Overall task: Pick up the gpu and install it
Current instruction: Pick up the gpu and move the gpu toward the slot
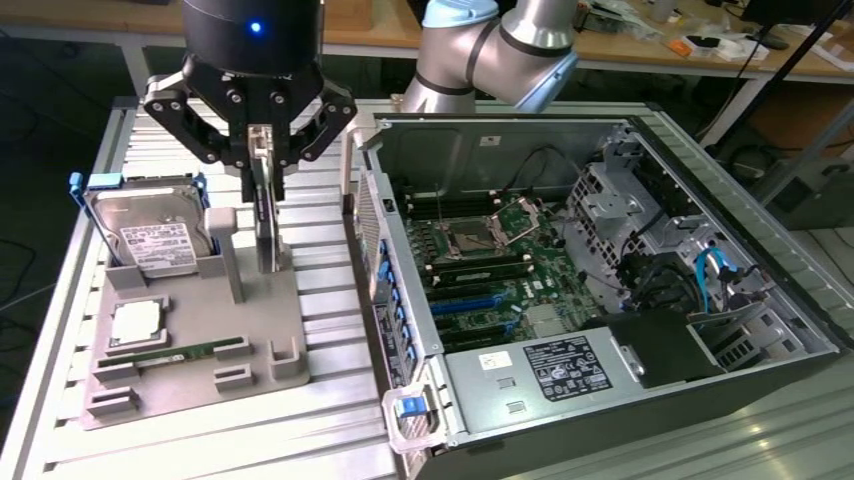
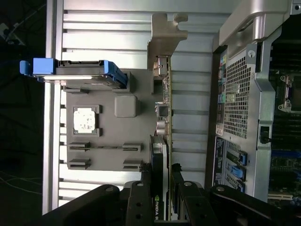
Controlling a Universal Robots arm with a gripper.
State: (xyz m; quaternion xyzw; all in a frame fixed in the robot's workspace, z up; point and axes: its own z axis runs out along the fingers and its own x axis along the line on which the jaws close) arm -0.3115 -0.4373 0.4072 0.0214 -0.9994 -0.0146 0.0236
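The gpu [image 1: 274,232] stands on edge, a thin dark card seen edge-on, at the right side of the grey parts holder [image 1: 200,300]. My gripper [image 1: 271,165] comes down from above with a finger on each face of the card, shut on its upper edge. In the wrist view the gpu [image 2: 159,151] runs away from my gripper [image 2: 161,173], its silver bracket [image 2: 167,35] at the far end. Whether its lower edge still rests in the holder [image 2: 108,94] I cannot tell. The open computer case [image 1: 494,150] lies at the exterior view's right, motherboard [image 1: 494,260] exposed.
On the holder sit a silver hard drive [image 1: 154,235] in a blue frame, a processor chip [image 1: 138,320] and a green memory stick [image 1: 174,352]. The case's side wall [image 2: 235,94] stands close beside the card. A slatted metal table [image 1: 334,300] carries everything.
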